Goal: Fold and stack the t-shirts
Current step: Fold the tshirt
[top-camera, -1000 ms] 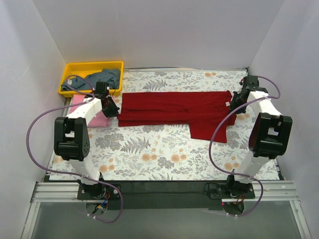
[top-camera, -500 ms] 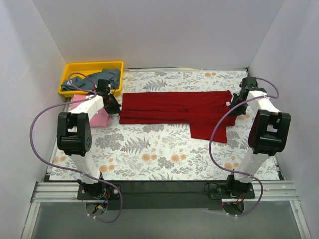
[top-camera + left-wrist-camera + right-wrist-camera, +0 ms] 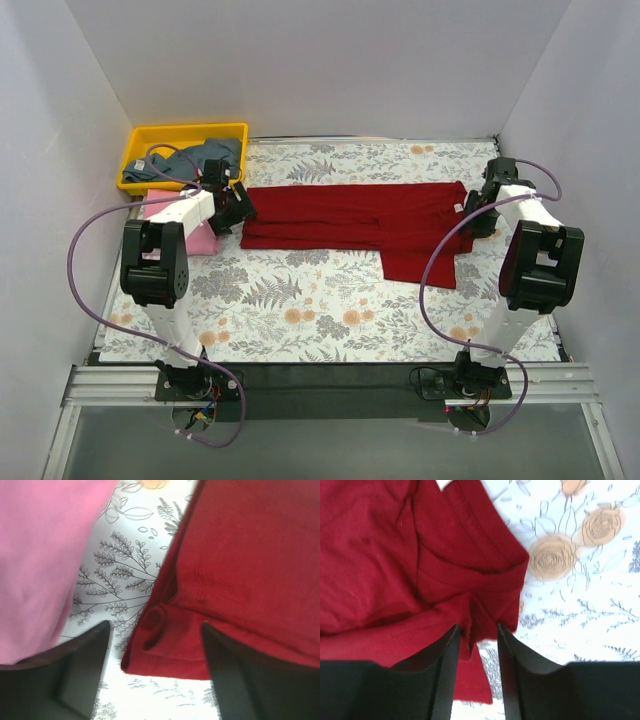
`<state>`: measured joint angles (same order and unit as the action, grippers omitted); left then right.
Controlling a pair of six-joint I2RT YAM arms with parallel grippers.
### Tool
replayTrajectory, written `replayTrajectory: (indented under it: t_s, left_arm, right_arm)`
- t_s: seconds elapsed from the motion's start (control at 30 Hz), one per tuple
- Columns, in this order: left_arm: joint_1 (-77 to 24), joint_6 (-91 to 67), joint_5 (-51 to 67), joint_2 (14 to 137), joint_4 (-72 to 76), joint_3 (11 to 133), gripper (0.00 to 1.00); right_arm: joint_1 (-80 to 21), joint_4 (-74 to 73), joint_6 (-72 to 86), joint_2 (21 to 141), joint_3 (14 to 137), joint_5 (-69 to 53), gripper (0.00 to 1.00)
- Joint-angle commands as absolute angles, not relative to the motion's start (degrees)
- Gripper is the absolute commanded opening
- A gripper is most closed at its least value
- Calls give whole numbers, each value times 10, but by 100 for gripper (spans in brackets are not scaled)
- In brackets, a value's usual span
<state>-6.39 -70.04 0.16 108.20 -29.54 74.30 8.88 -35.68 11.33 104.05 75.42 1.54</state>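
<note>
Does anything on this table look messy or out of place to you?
The dark red shirt is folded into a long strip, but one flap juts out toward the near side at its right end, spoiling the rectangle. The blue-grey shirt lies crumpled in the yellow bin.

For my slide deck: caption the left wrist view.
Left gripper open over the dark red t-shirt corner, pink t-shirt beside, floral tablecloth beneath.
</note>
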Motion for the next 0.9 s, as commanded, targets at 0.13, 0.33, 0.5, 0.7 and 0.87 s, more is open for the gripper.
replayTrajectory:
  t_s: [0.13, 0.33, 0.5, 0.7, 0.87]
  left_arm:
    - [-134, -692, -64, 963, -294, 746, 85]
    - [-285, -735, -48, 914, -302, 702, 86]
    - [-381, -770, 7, 968, -301, 728, 86]
    - [-468, -759, 32, 1073, -302, 837, 77]
    - [-498, -751, 46, 1169, -306, 905, 73]
  right_arm:
    - [82, -342, 120, 920, 650, -30, 41]
    - [78, -325, 129, 810, 513, -43, 47]
    - [72, -316, 136, 785, 456, -48, 47]
    - [69, -304, 138, 794, 454, -41, 45]
    - [68, -294, 139, 804, 451, -32, 43]
